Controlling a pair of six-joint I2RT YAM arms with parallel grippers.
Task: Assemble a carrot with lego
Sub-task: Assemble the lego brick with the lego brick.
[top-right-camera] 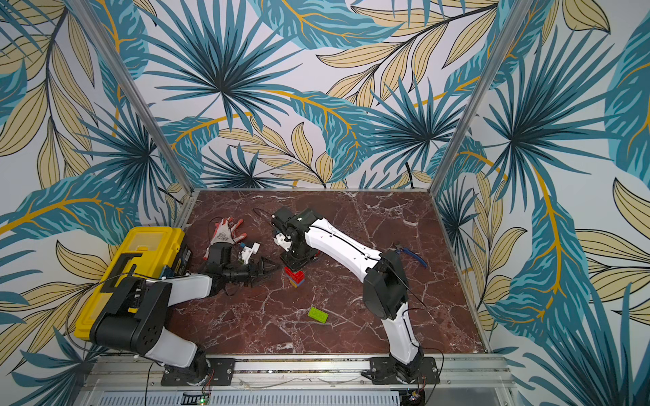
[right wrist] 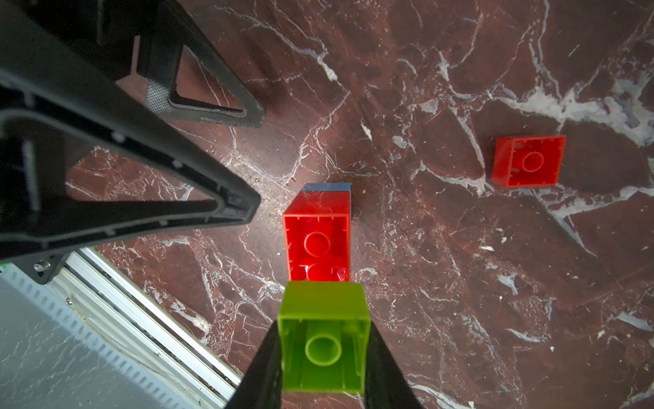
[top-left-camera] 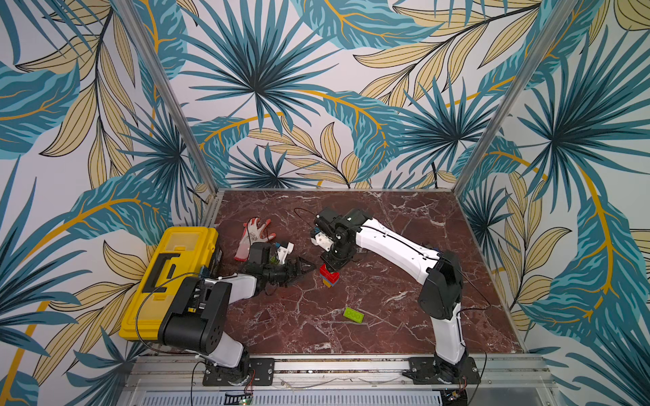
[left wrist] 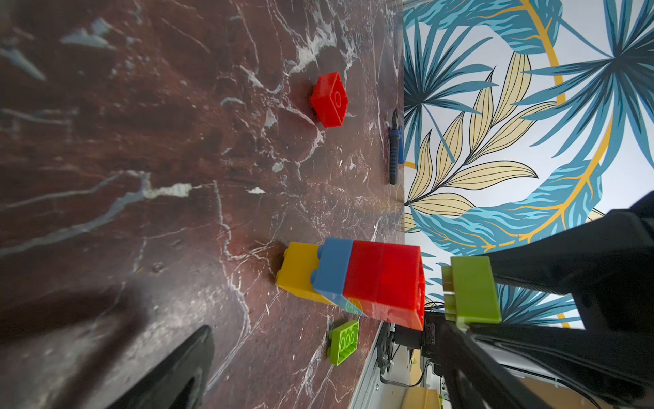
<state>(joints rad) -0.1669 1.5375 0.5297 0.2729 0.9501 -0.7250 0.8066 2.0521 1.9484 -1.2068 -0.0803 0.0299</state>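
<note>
Right claw (top-left-camera: 331, 260) is grasping a lime green brick (right wrist: 323, 308) just above, not touching, the carrot stack (top-left-camera: 329, 276) standing on the counter (top-left-camera: 281, 334) at lower centre of frame; left claw (top-left-camera: 303, 270) is gaping just left of it

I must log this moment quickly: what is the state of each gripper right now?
The left gripper is open and holds nothing.
The right gripper is closed on a lime green brick, not yet on the stack.

Left arm (top-left-camera: 239, 284), right arm (top-left-camera: 390, 242): white shells, black joints, thin black cables (loose loops); left gripper (right wrist: 256, 161) black, triangular cut-outs.
</note>
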